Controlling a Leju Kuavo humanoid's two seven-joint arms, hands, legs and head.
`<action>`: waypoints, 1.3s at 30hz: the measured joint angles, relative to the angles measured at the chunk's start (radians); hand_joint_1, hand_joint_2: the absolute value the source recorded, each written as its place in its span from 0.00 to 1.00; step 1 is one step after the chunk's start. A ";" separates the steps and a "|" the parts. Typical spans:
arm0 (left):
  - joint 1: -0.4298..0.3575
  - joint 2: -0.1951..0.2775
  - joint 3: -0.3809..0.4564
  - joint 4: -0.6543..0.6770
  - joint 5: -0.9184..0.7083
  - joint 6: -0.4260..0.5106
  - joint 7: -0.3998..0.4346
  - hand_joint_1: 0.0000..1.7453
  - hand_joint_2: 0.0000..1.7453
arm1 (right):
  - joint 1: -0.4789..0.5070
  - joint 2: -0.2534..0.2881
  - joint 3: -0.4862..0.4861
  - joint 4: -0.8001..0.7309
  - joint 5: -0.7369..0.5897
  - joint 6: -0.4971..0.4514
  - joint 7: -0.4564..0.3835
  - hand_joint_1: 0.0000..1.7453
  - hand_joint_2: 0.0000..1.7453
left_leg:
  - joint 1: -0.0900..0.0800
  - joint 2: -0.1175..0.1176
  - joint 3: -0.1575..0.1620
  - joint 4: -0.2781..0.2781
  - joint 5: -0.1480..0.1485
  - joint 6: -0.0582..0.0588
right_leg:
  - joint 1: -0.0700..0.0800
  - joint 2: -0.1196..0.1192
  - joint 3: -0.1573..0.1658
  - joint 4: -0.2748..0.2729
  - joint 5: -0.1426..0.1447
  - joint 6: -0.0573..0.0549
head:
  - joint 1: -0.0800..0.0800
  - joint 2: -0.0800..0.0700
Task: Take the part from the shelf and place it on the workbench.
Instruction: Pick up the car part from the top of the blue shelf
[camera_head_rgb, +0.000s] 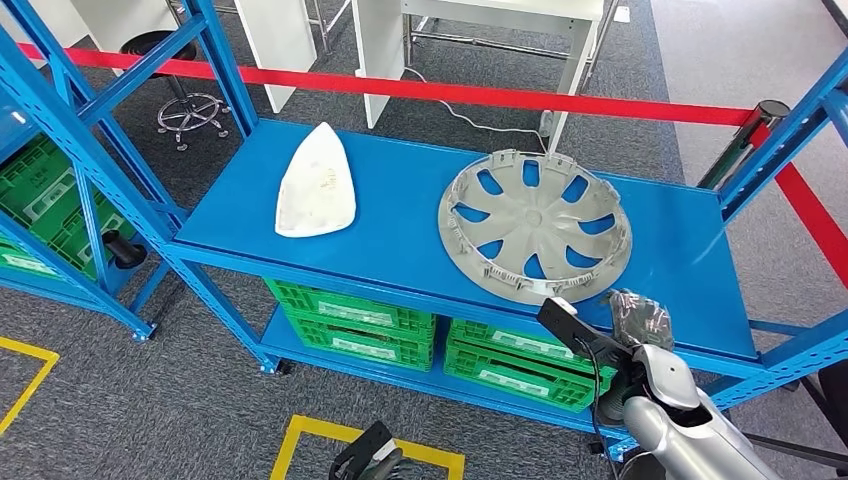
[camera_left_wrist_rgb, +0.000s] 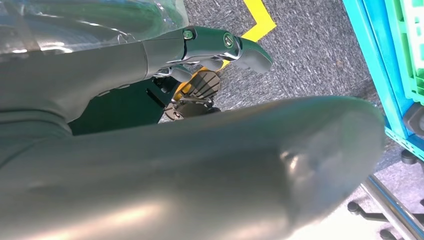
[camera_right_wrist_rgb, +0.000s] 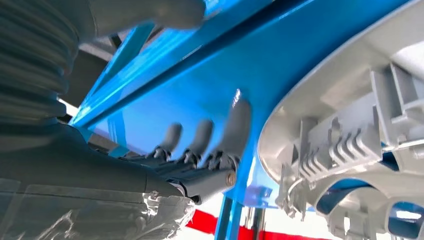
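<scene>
My left hand (camera_left_wrist_rgb: 220, 55) hangs low beside me over the grey carpet (camera_left_wrist_rgb: 310, 60), close to a yellow floor marking (camera_left_wrist_rgb: 260, 22); its fingers (camera_left_wrist_rgb: 250, 52) are stretched out with nothing in them, so it is released. In the head view it shows at the bottom edge, just above the yellow square (camera_head_rgb: 300, 435) taped on the floor.

My right arm (camera_head_rgb: 680, 420) reaches up from the lower right toward the front edge of the blue shelf (camera_head_rgb: 400, 215). My right hand (camera_head_rgb: 615, 320) sits at that edge, just beside the near rim of the hubcap (camera_head_rgb: 535, 225). In the right wrist view my fingers (camera_right_wrist_rgb: 235, 125) are extended and spread against the blue shelf surface, next to the hubcap's grey rim and its ribbed clips, and nothing is between them: the hand is released and grasps nothing. I cannot tell whether a fingertip touches the rim.

The hubcap, a grey plastic wheel cover with curved openings, lies flat and inner side up on the right half of the shelf's top deck. Well apart from it, on the left half, lies a white teardrop-shaped part (camera_head_rgb: 315, 185), also flat.

Under the deck, green crates (camera_head_rgb: 350, 320) are stacked on the lower level. Farther back a red tape barrier (camera_head_rgb: 450, 95) runs across the scene, and beyond it stand white tables (camera_head_rgb: 480, 30) and the wheeled base of a stool (camera_head_rgb: 190, 110).
</scene>
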 joint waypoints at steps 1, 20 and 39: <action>0.000 0.000 0.000 0.000 0.000 0.000 0.000 0.00 0.00 | -0.001 0.000 0.000 0.000 0.006 -0.002 0.000 0.00 0.00 | 0.000 0.000 0.000 0.000 0.000 0.000 | 0.000 0.000 0.000 0.000 0.000 0.000 | 0.000 0.000; 0.002 -0.001 0.000 0.000 0.003 0.000 -0.002 0.00 0.00 | -0.020 -0.005 0.000 -0.073 0.134 -0.091 0.014 0.00 0.00 | 0.000 0.000 0.000 -0.001 -0.001 -0.001 | 0.000 0.000 0.000 0.000 -0.001 -0.001 | 0.000 0.000; -0.006 -0.004 -0.001 0.000 -0.006 0.000 -0.005 0.00 0.00 | -0.111 -0.007 0.002 -0.107 0.158 -0.052 0.020 0.00 0.00 | 0.000 0.000 0.000 -0.001 -0.001 -0.001 | 0.000 0.000 0.000 0.000 -0.001 -0.001 | 0.000 0.000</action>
